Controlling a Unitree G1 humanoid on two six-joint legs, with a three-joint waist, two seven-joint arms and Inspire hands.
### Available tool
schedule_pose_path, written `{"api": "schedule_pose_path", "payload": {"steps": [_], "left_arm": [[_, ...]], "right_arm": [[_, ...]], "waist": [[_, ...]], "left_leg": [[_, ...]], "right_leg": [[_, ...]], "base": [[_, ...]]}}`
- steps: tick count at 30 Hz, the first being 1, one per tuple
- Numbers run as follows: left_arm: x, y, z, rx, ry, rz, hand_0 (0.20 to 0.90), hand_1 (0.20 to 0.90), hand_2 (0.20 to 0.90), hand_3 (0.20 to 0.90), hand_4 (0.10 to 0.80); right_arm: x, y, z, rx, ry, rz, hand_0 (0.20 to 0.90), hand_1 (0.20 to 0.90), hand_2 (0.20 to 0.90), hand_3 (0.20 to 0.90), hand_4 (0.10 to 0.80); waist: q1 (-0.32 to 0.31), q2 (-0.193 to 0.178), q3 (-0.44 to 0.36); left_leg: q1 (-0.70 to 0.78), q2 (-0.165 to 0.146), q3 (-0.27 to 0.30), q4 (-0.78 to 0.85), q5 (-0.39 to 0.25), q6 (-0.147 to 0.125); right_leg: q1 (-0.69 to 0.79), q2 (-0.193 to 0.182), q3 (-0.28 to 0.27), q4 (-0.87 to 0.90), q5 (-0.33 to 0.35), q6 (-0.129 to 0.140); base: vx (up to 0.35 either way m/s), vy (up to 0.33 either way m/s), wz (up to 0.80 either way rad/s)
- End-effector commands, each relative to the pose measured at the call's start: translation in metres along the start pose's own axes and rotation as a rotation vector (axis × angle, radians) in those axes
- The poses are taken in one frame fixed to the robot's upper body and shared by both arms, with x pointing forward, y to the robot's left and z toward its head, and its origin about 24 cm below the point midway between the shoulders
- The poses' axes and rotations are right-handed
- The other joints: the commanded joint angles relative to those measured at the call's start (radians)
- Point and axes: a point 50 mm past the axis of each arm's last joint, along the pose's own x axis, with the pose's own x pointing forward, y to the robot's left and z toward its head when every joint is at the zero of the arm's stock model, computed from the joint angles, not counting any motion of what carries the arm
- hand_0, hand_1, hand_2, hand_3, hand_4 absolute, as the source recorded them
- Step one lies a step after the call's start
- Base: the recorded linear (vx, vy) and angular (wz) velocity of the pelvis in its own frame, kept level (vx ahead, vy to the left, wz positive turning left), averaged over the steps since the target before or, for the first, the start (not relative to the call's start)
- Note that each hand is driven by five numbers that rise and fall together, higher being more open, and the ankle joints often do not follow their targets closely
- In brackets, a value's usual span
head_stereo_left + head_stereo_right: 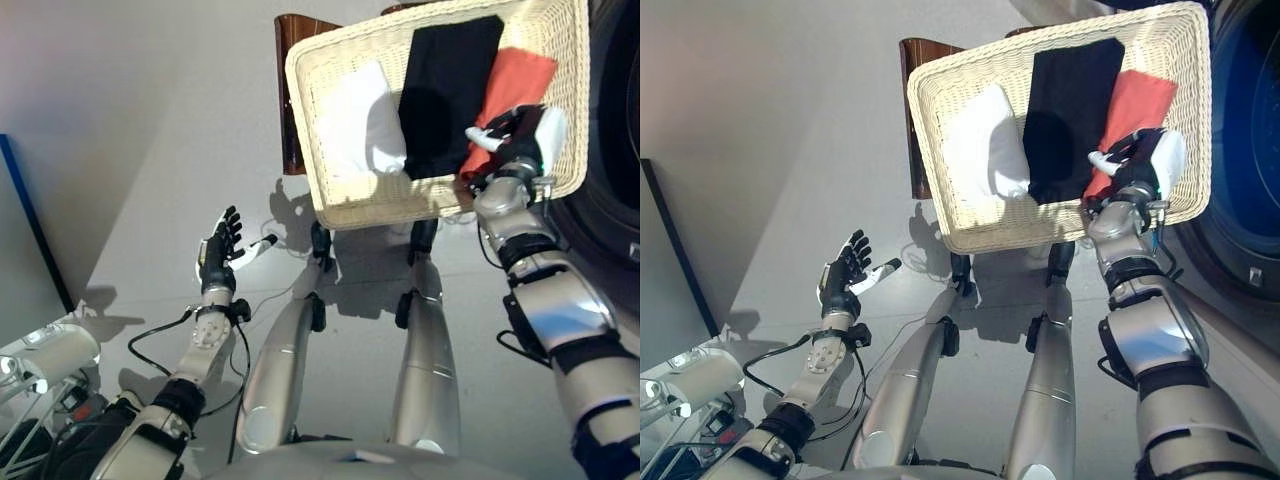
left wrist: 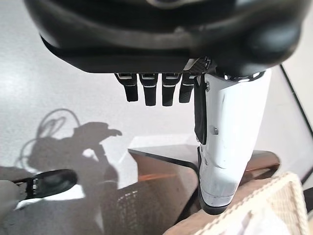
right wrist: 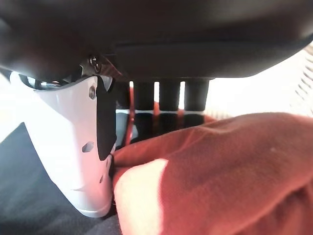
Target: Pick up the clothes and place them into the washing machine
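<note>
A shallow wicker basket rests on a dark brown box and holds a white cloth, a black cloth and a red cloth side by side. My right hand is inside the basket at the near end of the red cloth. In the right wrist view the red cloth bunches between the white-covered thumb and the fingers, so the hand pinches it. My left hand is open, fingers spread, in the air over the floor left of the basket.
The washing machine's dark drum stands right of the basket. A blue-edged panel leans at the far left, with a white cylinder on a stand below it. The grey floor lies between them and the basket.
</note>
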Motion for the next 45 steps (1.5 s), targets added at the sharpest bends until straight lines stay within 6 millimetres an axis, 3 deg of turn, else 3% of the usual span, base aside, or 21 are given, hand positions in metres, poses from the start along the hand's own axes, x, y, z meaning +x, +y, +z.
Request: {"api": "schedule_pose_path", "payload": {"steps": [1, 5, 11, 23, 37, 45], "left_arm": [[-0.003, 0.03, 0.005, -0.014, -0.054, 0.089, 0.9, 0.9, 0.9, 0.9, 0.8], [-0.004, 0.032, 0.002, -0.019, -0.043, 0.085, 0.9, 0.9, 0.9, 0.9, 0.8], [-0.007, 0.038, -0.006, -0.006, -0.006, 0.113, 0.9, 0.9, 0.9, 0.9, 0.8], [-0.012, 0.047, -0.017, 0.039, 0.038, 0.159, 0.9, 0.9, 0.9, 0.9, 0.8], [-0.022, 0.05, -0.021, 0.085, 0.03, 0.18, 0.9, 0.9, 0.9, 0.9, 0.8], [-0.019, 0.048, -0.022, 0.087, 0.038, 0.177, 0.9, 0.9, 0.9, 0.9, 0.8]], "right_arm": [[-0.008, 0.014, 0.009, 0.057, -0.081, 0.095, 0.9, 0.9, 0.9, 0.9, 0.8], [-0.019, 0.024, -0.006, 0.119, -0.044, 0.166, 0.9, 0.9, 0.9, 0.9, 0.8], [-0.027, 0.025, -0.018, 0.154, -0.014, 0.137, 0.9, 0.9, 0.9, 0.9, 0.8], [-0.026, -0.002, -0.057, -0.039, 0.09, -0.016, 0.9, 0.9, 0.9, 0.9, 0.8], [-0.035, -0.01, -0.061, 0.038, 0.082, -0.236, 0.9, 0.9, 0.9, 0.9, 0.8], [-0.037, -0.01, -0.071, 0.067, 0.15, -0.224, 0.9, 0.9, 0.9, 0.9, 0.8]], "waist": [[0.003, 0.01, -0.021], [0.004, -0.004, -0.031], [-0.007, -0.031, -0.046], [-0.012, -0.06, -0.08], [-0.013, -0.034, -0.1], [-0.02, -0.04, -0.11]], "left_leg": [[-0.078, -0.008, -0.032, 0.077, -0.068, -0.063], [-0.051, -0.005, -0.035, 0.075, -0.065, -0.066], [-0.014, 0.004, -0.039, 0.075, -0.068, -0.068], [0.048, 0.007, -0.057, 0.06, -0.067, -0.068], [0.051, 0.009, -0.048, 0.05, -0.065, -0.066], [0.048, 0.009, -0.045, 0.064, -0.076, -0.063]], "right_leg": [[0.044, 0.01, -0.029, -0.046, -0.032, -0.012], [0.079, 0.013, -0.038, -0.055, -0.032, -0.013], [0.131, 0.016, -0.05, -0.073, -0.031, -0.012], [0.203, 0.017, -0.066, -0.089, -0.036, -0.011], [0.199, 0.021, -0.057, -0.086, -0.043, -0.011], [0.191, 0.021, -0.047, -0.076, -0.046, -0.012]], "base": [[-0.005, -0.031, 0.06], [-0.005, -0.039, 0.03], [0.002, -0.012, 0.0], [0.01, -0.016, 0.02], [0.001, 0.002, 0.01], [0.006, 0.01, -0.05]]}}
